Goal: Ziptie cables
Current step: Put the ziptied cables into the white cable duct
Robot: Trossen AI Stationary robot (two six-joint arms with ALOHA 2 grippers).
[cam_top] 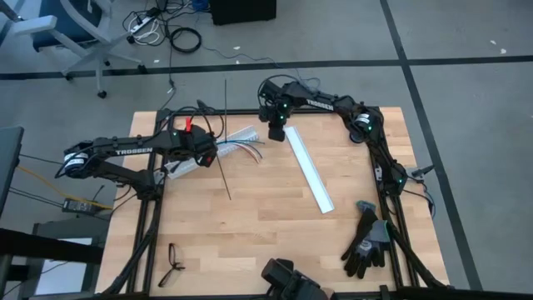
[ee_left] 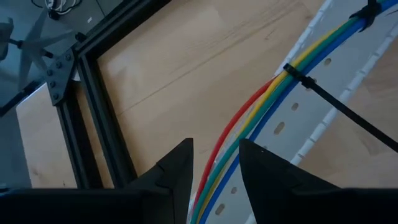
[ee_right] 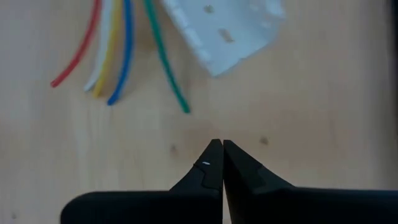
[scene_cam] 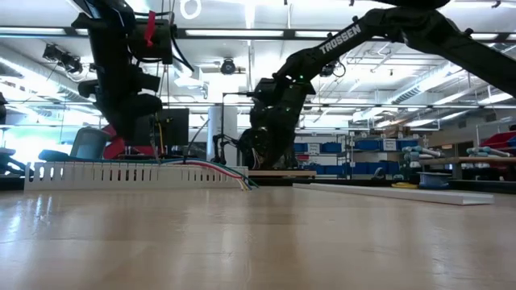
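Observation:
The cables [cam_top: 241, 147], a bundle of red, yellow, green and blue wires, lie along a white slotted channel [cam_top: 187, 162] at the table's far left. Their free ends [ee_right: 118, 68] fan out on the wood past the channel's end. A black ziptie [ee_left: 292, 73] rings the bundle, and its tail [ee_left: 354, 118] runs off across the channel. My left gripper [ee_left: 214, 171] is over the channel, part open above the bundle. My right gripper [ee_right: 222, 148] hangs shut and holding nothing above bare wood, just short of the free ends. My left gripper has its two fingers above the cables, at a stretch that lies in the channel, back from the ziptie. The fingers slant down from the table's left side and hover over the bundle. The bundle stays down in the channel, gently curved.
A second white channel [cam_top: 310, 171] lies slantwise at the table's middle right. A long thin black strip [cam_top: 228, 179] runs from the far edge toward the middle. Black gloves [cam_top: 366, 242] sit at the near right, glasses [cam_top: 173, 262] at the near left. The black frame rail [ee_left: 106, 124] borders the table.

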